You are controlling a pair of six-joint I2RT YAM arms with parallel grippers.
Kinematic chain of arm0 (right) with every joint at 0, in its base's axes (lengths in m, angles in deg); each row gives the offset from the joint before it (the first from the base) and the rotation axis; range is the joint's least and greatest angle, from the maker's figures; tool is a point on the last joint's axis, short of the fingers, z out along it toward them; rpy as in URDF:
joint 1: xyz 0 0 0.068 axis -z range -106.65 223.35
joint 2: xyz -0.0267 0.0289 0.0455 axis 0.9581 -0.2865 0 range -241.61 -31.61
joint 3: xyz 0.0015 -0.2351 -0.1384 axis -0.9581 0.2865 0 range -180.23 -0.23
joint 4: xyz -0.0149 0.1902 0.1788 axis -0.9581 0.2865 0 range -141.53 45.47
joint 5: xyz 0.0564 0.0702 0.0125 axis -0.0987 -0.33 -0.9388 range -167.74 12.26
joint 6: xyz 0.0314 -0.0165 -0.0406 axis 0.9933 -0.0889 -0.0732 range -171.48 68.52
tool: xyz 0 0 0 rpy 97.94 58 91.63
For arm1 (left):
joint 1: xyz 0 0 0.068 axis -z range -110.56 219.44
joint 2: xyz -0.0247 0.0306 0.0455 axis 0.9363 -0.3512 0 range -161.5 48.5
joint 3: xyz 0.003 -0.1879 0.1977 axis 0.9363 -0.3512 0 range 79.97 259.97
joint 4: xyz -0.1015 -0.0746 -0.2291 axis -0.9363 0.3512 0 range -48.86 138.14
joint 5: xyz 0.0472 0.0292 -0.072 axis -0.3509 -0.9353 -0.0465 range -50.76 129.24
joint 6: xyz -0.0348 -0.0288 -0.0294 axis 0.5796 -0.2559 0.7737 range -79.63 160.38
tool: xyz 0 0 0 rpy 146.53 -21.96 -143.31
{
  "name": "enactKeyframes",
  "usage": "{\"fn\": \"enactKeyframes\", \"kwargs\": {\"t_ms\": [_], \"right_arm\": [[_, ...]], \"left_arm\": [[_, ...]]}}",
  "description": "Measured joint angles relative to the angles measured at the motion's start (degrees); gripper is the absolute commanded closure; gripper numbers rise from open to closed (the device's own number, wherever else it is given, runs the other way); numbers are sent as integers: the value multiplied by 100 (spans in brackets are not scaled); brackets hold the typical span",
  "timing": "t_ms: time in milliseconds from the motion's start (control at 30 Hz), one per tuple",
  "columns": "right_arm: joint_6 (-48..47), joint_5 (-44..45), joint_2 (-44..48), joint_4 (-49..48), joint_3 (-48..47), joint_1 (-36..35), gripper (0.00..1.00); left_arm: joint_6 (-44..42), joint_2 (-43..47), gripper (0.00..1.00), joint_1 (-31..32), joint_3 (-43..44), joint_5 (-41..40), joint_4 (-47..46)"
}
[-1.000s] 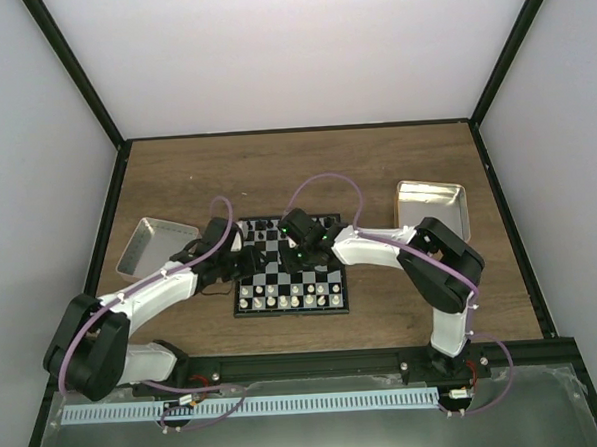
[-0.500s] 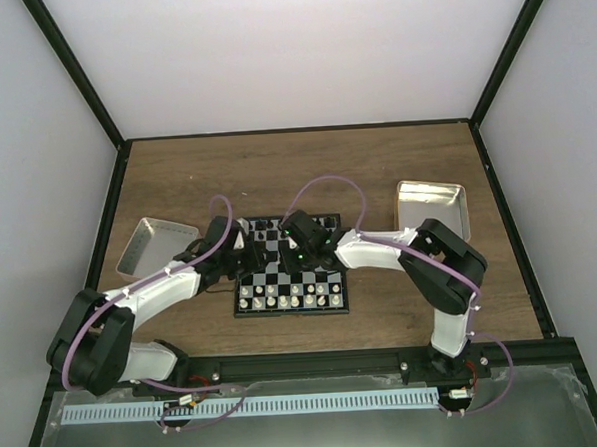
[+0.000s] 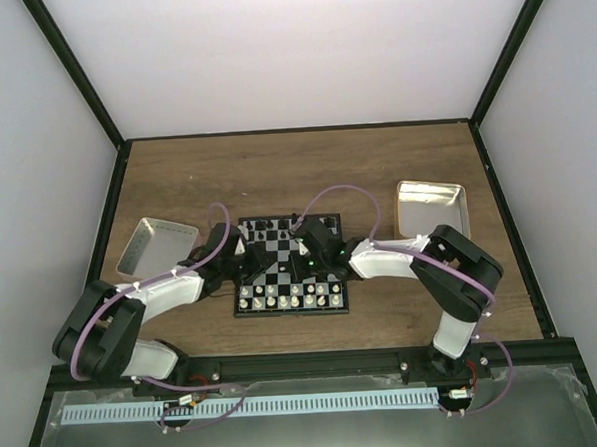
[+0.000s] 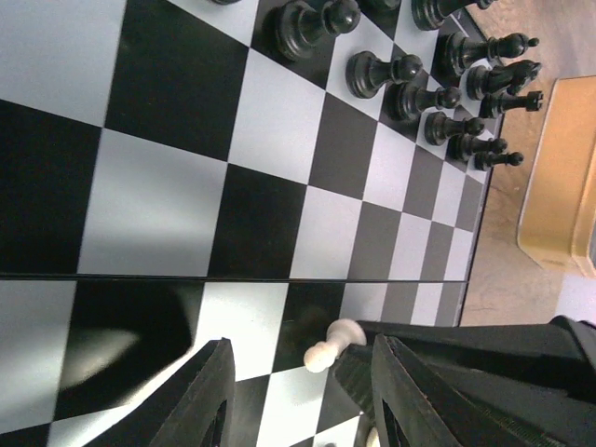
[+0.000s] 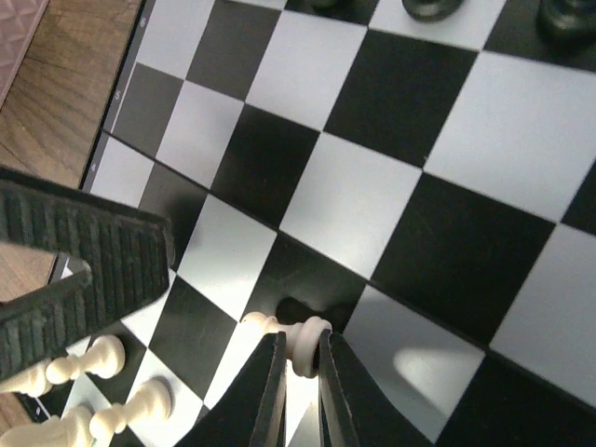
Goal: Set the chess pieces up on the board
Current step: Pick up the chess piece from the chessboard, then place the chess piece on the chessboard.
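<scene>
Setting: a laboratory robot test cell.
Enclosure: plain white panels [image 3: 270, 55] held in black frame posts [image 3: 75, 70] are seen behind and to either side of the board [image 3: 272, 253].
Work surface: a bare wooden table [image 3: 276, 175] is seen beneath the board.
Mounting: a left arm [image 3: 152, 296] and a right arm [image 3: 391, 262] are bolted to a black rail [image 3: 316, 365] on the near side of the board.
Wiring: purple cables [image 3: 332, 192] are looped openly above the board.
</scene>
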Motion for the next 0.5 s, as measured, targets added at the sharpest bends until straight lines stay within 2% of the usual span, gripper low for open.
{"fn": "enactKeyframes", "kwargs": {"t_ms": [300,500], "right_arm": [[260,-275,295,-463,385,44,89],[413,-389,542,-761,525,70,89]], "left_arm": [[507,-199,58,2,-105,289,-610],[728,-236,64,4,-201,468,-881]]}}
